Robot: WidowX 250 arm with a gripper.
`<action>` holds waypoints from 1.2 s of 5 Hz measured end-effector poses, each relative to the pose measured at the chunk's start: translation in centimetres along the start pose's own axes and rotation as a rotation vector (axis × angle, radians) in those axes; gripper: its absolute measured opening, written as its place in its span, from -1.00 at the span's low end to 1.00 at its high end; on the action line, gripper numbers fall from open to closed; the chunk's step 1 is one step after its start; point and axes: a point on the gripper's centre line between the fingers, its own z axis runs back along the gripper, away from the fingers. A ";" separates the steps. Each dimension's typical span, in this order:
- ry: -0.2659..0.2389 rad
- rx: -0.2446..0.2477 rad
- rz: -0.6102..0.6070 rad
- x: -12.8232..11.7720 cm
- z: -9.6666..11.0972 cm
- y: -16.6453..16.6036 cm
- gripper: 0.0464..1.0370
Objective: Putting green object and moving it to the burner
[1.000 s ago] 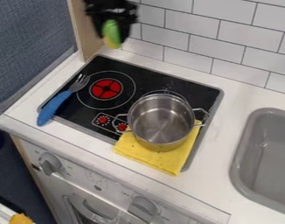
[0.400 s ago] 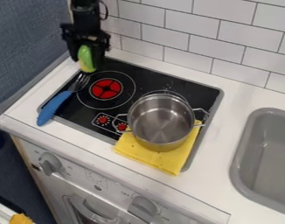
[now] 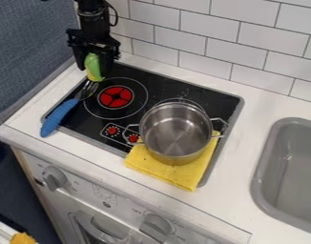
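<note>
In the camera view, the claw [image 3: 95,68] had come down and toward 8 o'clock since a second before; against the latest earlier frame it sat almost unchanged, a touch lower. Its fingers were closed on the green object [image 3: 92,64], at 11 o'clock from the burner [image 3: 116,96]. The fork [image 3: 60,116] lay with its tines over the burner ring's 10 o'clock edge, close under the green object; whether they touched, I cannot tell. The pot [image 3: 176,129] stood at 4 o'clock, partly on the cloth [image 3: 174,172], the sink [image 3: 286,167] beyond it.
</note>
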 end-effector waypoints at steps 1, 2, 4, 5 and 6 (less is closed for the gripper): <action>0.006 -0.010 -0.015 -0.2 -0.2 -0.7 0.37; -0.003 -0.015 -0.030 -0.2 0.0 -1.4 0.37; -0.012 -0.030 -0.034 -0.2 0.2 -2.2 0.51; -0.003 -0.034 -0.032 -0.3 0.2 -2.2 0.92; -0.004 -0.035 -0.030 -0.3 0.3 -2.2 0.93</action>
